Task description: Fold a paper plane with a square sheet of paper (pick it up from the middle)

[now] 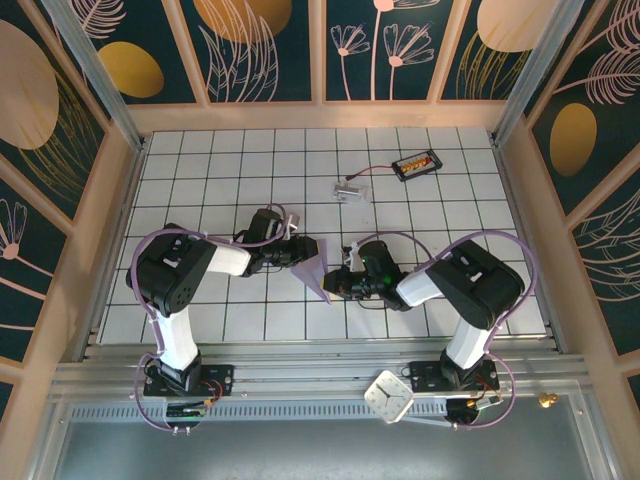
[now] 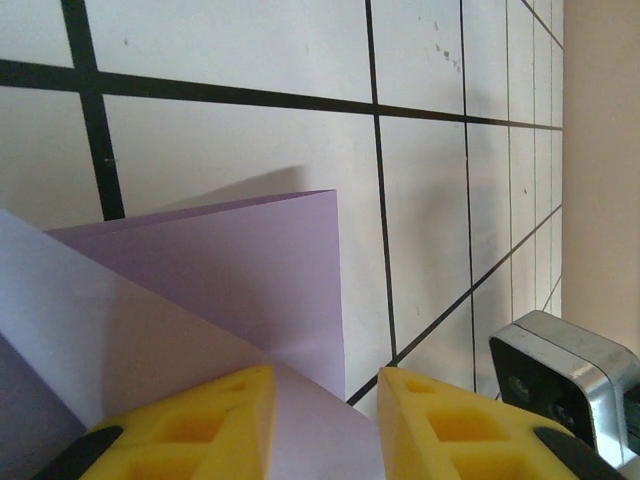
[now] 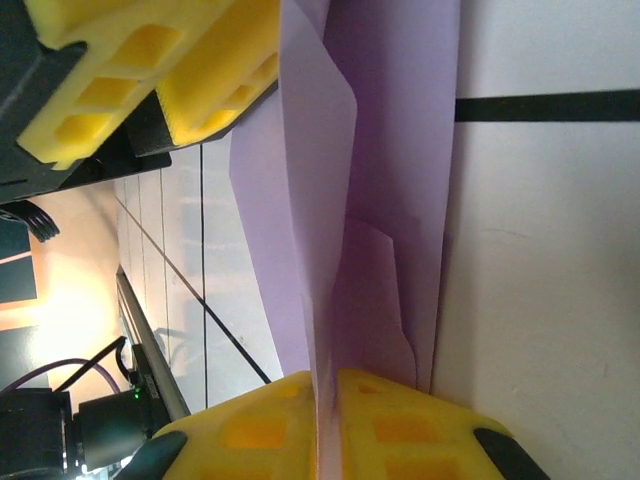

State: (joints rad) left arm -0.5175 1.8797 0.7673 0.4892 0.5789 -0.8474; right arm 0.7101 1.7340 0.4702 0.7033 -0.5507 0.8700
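The paper plane (image 1: 312, 275) is thin, matt lavender paper; the fingers (image 3: 250, 440) are matt yellow plastic.

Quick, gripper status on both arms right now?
Left gripper: open, jaws apart, fingertips at the folded lavender paper.
Right gripper: shut on the paper's fold.

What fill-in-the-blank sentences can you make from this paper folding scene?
1. The ___ fingers of the right gripper pinch the lavender paper.
2. The white clock-like square lies beside the ___ arm's base.
3. In the top view, the paper sits ___ the left gripper and the right gripper.
Missing words: yellow; right; between.
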